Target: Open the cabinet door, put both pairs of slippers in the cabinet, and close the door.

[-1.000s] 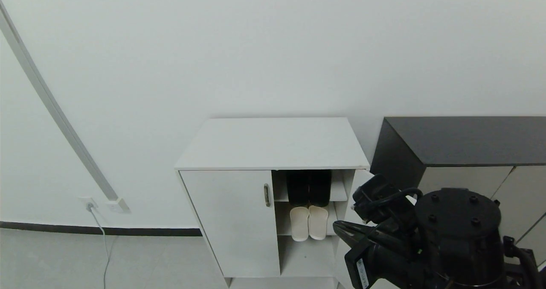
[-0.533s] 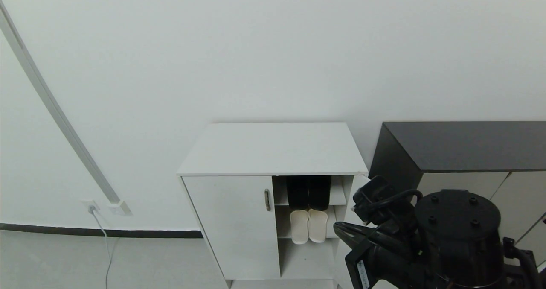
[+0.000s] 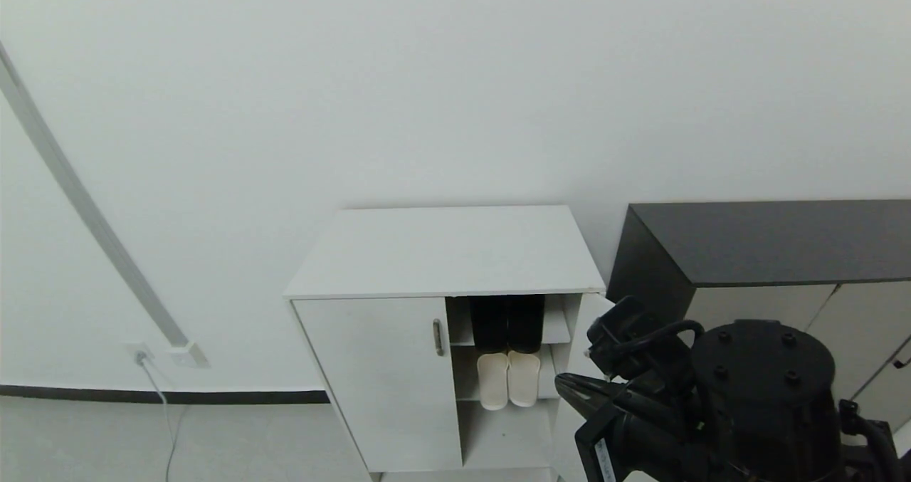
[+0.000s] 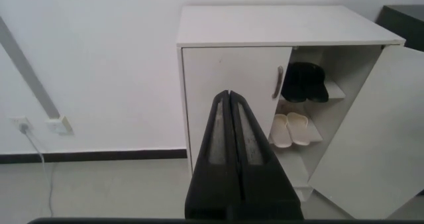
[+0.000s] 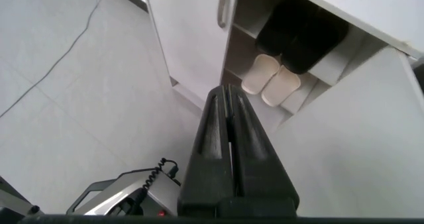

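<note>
The left hand [image 4: 229,99] has its two dark fingers pressed flat together with nothing between them. It is held in the air, well apart from the cabinet [image 3: 441,254], pointing at the shut left door [image 4: 228,71]. The right hand [image 5: 228,93] is likewise pressed closed and holds nothing. It angles down over the floor [image 5: 79,118] in front of the cabinet's open side.

The cabinet is white, low and boxy with a flat top, and stands against a pale wall [image 3: 427,76]. Its left door carries a small upright metal handle [image 3: 436,337] at its inner edge. The right door [image 4: 368,138] is swung wide open towards the robot. Inside, a pair of black slippers [image 3: 507,322] sits side by side on the top shelf [image 4: 334,91]. A pair of white slippers [image 3: 507,379] sits directly below on the middle shelf [image 4: 315,134], toes outward, overhanging the shelf edge.

The left wrist view shows the plain white inner face of the open door. In the head view the right arm covers most of that door. The head view takes in a dark cabinet [image 3: 769,240] just beside the white one on the right. It also shows a grey strip [image 3: 78,190] slanting down the wall to a socket [image 3: 139,354] with a cable [image 3: 162,425] hanging to the floor.
</note>
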{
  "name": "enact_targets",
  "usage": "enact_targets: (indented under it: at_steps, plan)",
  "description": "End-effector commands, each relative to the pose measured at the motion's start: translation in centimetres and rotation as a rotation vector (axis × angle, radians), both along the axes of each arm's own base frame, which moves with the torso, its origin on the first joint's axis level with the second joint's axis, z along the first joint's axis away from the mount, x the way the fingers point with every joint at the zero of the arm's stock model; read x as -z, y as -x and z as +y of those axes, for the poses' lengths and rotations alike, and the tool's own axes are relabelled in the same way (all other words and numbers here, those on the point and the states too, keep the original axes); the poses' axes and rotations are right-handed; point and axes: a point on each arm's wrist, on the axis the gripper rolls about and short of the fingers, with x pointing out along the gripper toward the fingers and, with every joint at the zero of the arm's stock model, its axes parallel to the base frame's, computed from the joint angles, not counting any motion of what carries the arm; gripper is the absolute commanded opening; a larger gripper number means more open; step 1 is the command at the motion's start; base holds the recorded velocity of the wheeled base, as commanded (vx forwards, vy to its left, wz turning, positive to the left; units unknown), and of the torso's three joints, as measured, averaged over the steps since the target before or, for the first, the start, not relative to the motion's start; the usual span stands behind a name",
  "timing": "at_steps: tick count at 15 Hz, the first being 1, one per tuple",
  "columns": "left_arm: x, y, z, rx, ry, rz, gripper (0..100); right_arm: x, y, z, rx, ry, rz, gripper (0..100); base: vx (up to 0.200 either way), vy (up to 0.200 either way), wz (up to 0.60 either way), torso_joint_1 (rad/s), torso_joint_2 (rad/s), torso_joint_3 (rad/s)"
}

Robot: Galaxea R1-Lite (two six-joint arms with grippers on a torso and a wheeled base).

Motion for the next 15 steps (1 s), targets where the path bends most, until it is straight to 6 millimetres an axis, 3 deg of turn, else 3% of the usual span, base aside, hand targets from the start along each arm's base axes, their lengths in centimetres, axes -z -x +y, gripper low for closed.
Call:
enact_targets:
  at_steps: [1, 11, 12, 15]
  plan:
    - [0.0, 0.0, 0.0, 0.0, 0.0, 0.0, 0, 0.1, 0.0, 0.0, -0.002, 0.0, 0.003, 0, 0.0, 0.0, -0.6, 0.002, 0.0, -0.002]
    - [0.0, 0.0, 0.0, 0.0, -0.001, 0.0, 0, 0.1, -0.1, -0.1, 0.003, 0.002, 0.004, 0, 0.0, 0.0, 0.0, 0.0, 0.0, 0.0]
    - [0.0, 0.0, 0.0, 0.001, -0.001, 0.0, 0, 0.2, -0.3, -0.2, 0.017, 0.006, 0.001, 0, -0.2, 0.0, 0.0, 0.002, 0.0, -0.002]
    - [0.0, 0.0, 0.0, 0.001, -0.001, 0.002, 0, 0.1, -3.1, -0.7, 0.114, -0.009, -0.006, 0, -0.133, 0.0, 0.0, 0.002, 0.0, 0.003]
